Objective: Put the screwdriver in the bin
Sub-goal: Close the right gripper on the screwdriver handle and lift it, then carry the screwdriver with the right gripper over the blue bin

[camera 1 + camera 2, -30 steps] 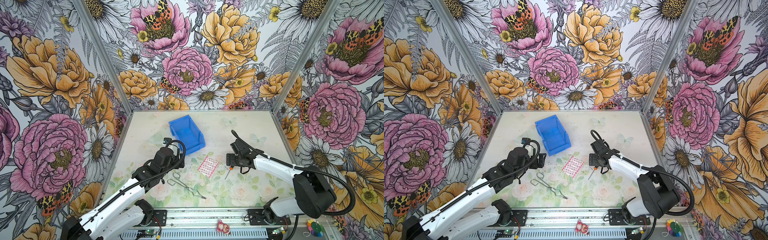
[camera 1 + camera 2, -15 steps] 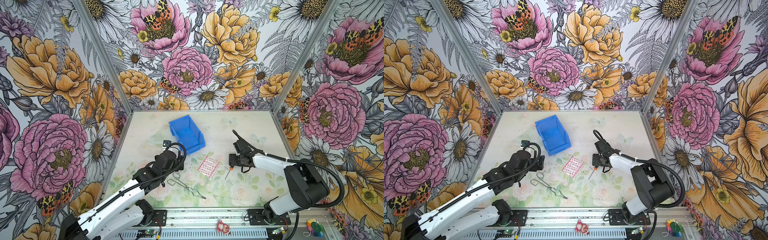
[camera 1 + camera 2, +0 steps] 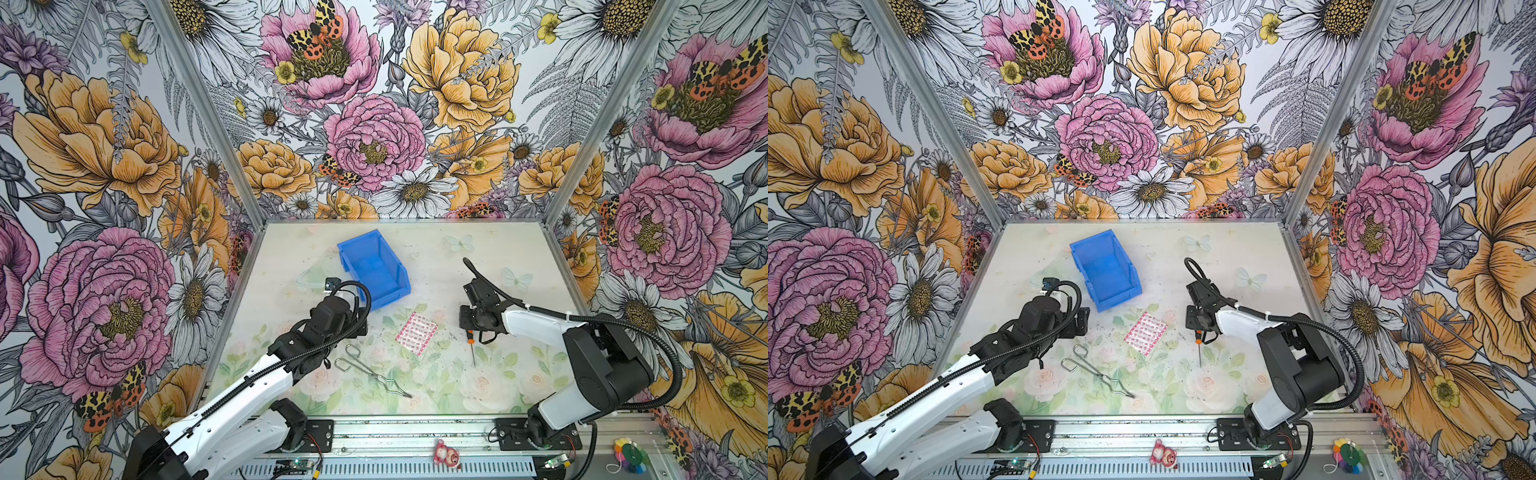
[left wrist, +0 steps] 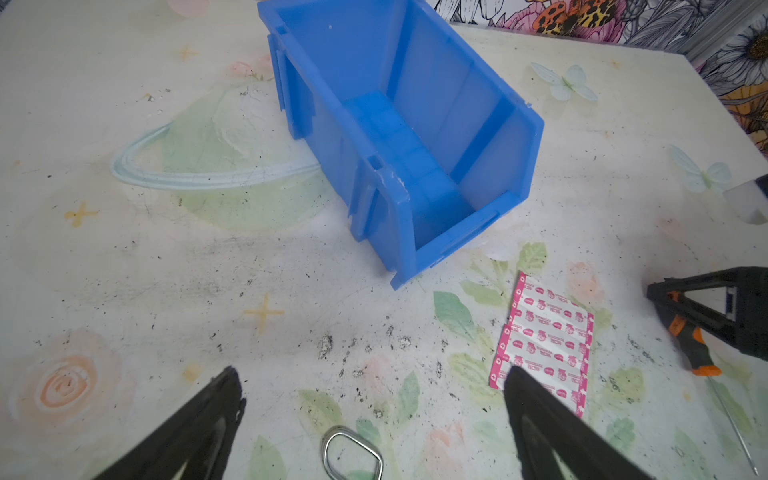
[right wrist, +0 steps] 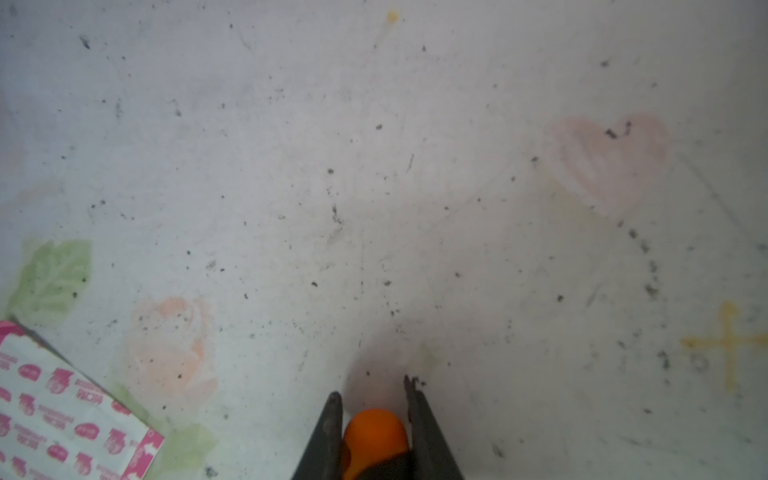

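Screwdriver [image 3: 471, 337] and bin [image 3: 374, 266] sit well apart on the table [image 3: 436, 257], so the job needs a lift and a carry. The blue bin, largest of the loose things, stands upright on the far side, left of middle. It is empty and set at a slant, with its low front lip facing the near right; that lip, I judge, gives the easy way in. The left gripper [image 4: 372, 374] hangs on the near side of the bin with its jaws spread wide and nothing between them, likely kept clear while the other arm works. A pink-and-white sheet of plasters [image 3: 417, 334] lies flat in the middle, between bin and tool, and would probably be passed over on the way. Wire tongs [image 3: 365, 372] lie nearer, by the left arm, off that path. Right of middle, the right gripper [image 5: 373, 399] is down at the table with its jaws pinched tight on the stubby orange-and-black handle, a firmer hold than the thin shaft would give. The shaft points toward the near edge and seems to rest on the table, not yet lifted.
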Action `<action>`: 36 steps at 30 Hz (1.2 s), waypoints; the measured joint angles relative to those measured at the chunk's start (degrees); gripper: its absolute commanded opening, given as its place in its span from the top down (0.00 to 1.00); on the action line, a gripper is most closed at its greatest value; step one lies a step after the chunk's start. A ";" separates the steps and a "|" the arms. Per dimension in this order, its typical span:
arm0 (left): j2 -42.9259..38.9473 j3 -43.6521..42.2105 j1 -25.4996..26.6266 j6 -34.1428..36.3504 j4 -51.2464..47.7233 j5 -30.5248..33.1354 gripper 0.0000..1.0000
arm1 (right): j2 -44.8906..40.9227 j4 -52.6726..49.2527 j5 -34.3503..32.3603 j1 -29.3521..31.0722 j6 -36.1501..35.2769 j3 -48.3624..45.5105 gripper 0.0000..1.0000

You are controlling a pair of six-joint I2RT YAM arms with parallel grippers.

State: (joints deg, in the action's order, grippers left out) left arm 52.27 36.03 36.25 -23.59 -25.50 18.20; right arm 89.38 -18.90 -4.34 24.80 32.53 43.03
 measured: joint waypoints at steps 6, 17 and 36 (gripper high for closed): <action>2.93 0.00 -4.33 1.73 3.39 -5.27 0.01 | 1.14 -2.25 -0.33 3.87 0.28 2.84 1.00; -1.57 -1.51 -15.87 3.04 5.01 -14.43 0.01 | 1.31 -3.58 0.17 11.13 -7.67 20.17 1.00; -5.51 -2.89 -20.13 4.52 4.72 -18.99 0.01 | 23.43 -5.57 1.03 17.68 -16.11 56.22 1.00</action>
State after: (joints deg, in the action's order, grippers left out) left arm 46.76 33.15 16.12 -19.07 -20.78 -0.80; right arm 112.81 -24.47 -3.31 42.48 16.43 99.24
